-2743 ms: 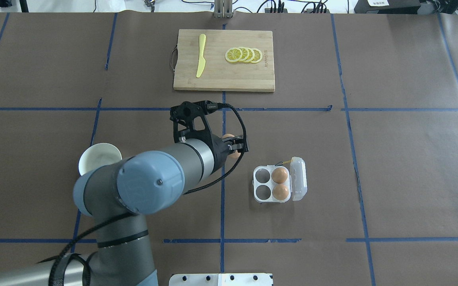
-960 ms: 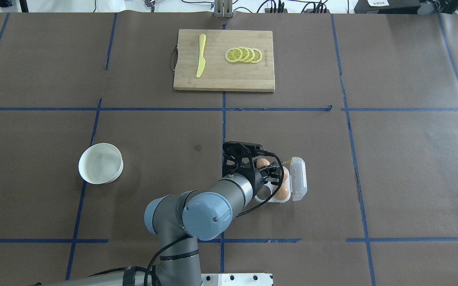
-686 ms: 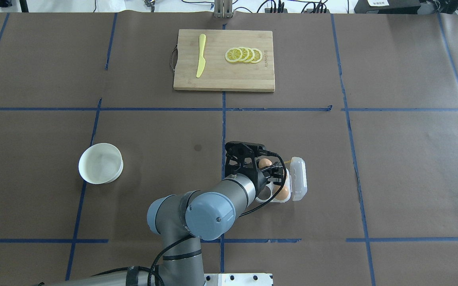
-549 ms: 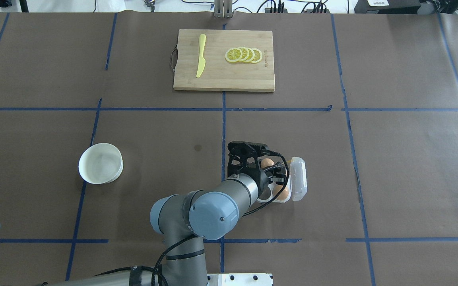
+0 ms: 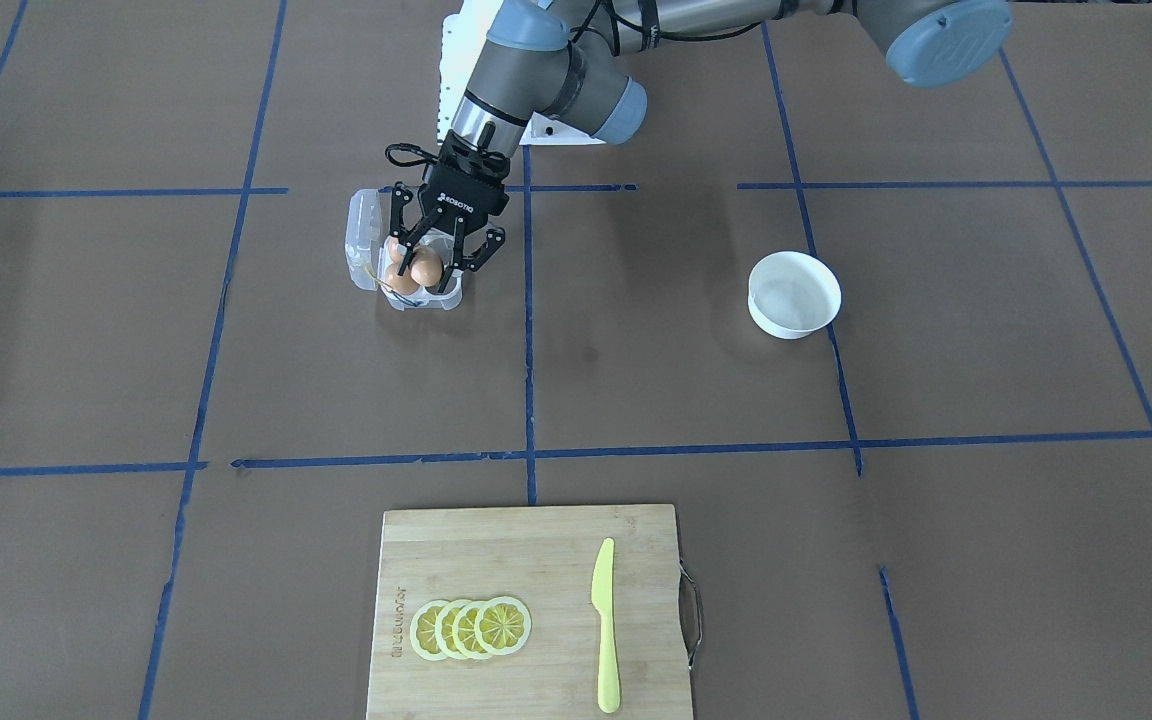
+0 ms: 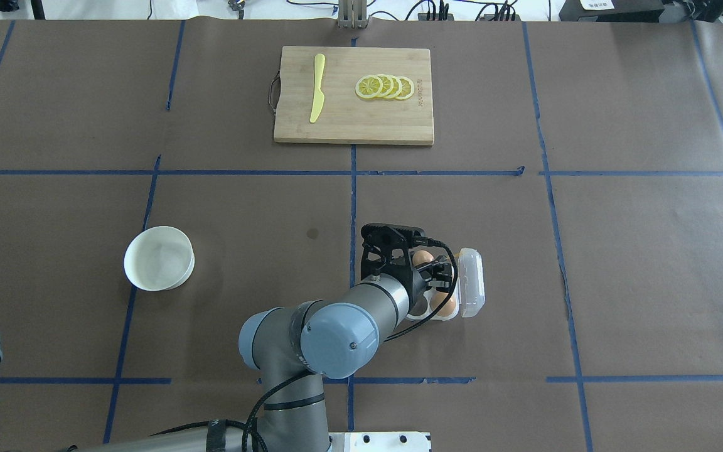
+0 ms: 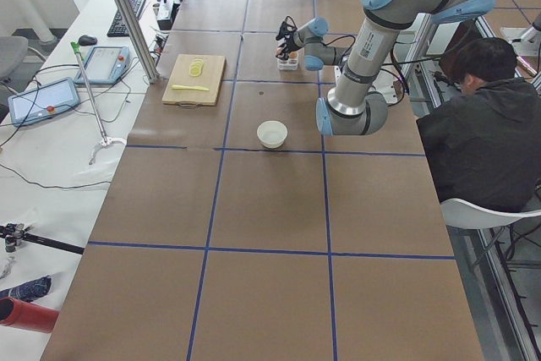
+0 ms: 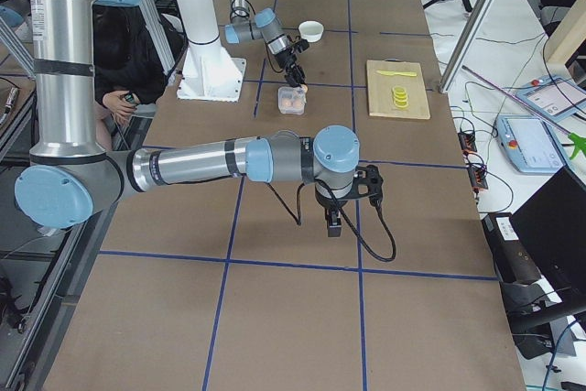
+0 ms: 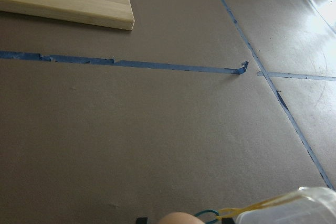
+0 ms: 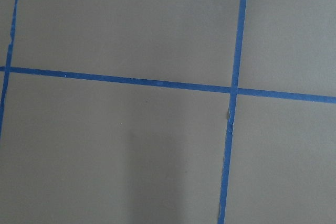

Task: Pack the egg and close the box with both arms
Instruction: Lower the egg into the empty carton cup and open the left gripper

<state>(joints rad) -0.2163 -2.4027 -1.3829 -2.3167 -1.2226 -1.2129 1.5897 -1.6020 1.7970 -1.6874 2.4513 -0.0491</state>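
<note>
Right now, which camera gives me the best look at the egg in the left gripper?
Exterior front-facing: the egg shows nearly whole in the left gripper, over the box. Overhead shows only its far part beyond the gripper. The left wrist view catches just its top at the frame's edge. The side views show it tiny.
</note>
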